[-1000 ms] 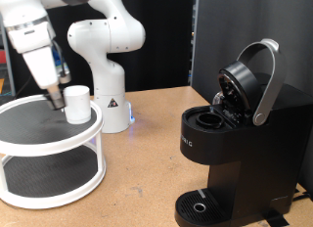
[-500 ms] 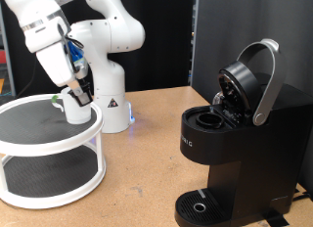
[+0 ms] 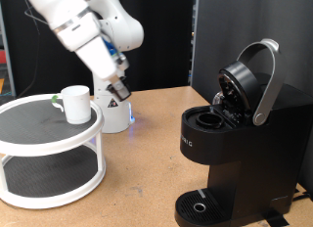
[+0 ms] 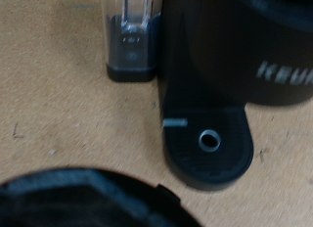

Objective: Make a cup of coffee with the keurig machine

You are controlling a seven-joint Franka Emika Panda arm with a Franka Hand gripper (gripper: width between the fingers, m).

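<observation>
Gripper (image 3: 121, 91) moved off cup (image 3: 75, 103), keurig machine (image 3: 233, 139) lid open

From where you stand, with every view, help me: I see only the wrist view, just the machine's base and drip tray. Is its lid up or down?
Observer: Up. The lid of the keurig machine is raised, the pod chamber open.
Operator: Where is the cup?
Observer: The cup stands upright on the top tier of a round white stand, at the exterior view's left.
Operator: And the claw?
Observer: The claw hangs to the exterior view's right of the cup, apart from it.
</observation>
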